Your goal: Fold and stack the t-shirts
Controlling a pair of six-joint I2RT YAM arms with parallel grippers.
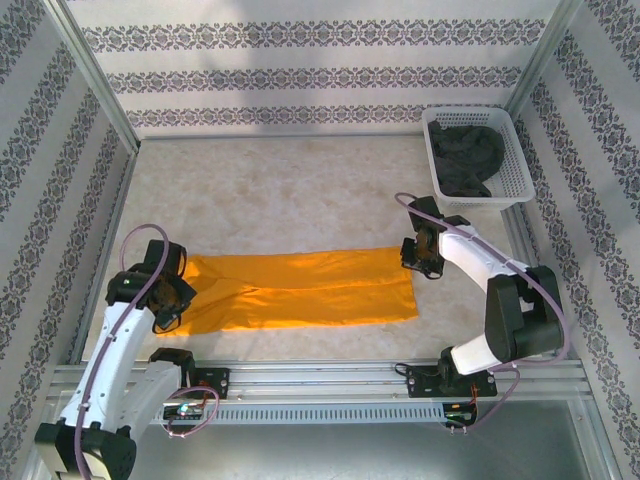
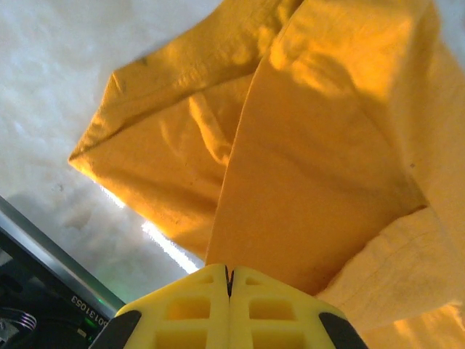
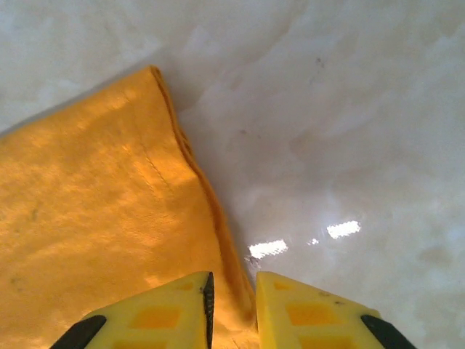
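From above, the orange shirt (image 1: 300, 290) lies as a long flat band along the 6 o'clock side of the counter (image 1: 280, 190). The left end effector (image 1: 170, 300) is at the band's 9 o'clock end and the right end effector (image 1: 420, 262) at its 3 o'clock end, on the far corner. The grey shirt (image 1: 465, 160) sits crumpled in the basket (image 1: 520, 190) at 1 o'clock.

At the left wrist, the left end effector (image 2: 229, 273) is pressed fully shut. A fold of the orange shirt (image 2: 312, 167) rises straight out of its tips, so it appears pinched there, with the rest sagging toward the counter (image 2: 43, 73).

At the right wrist, the right end effector (image 3: 232, 280) stands slightly parted. The hem of the orange shirt (image 3: 94, 203) runs into the gap, which looks wider than the cloth, so I judge it is not gripping. The bare counter (image 3: 327, 109) spreads toward 2 o'clock.

The cloth looks thin, light and limp. It will droop and crease from any single hold, so corners and hemmed edges, taken at both ends together, are the best grip points.
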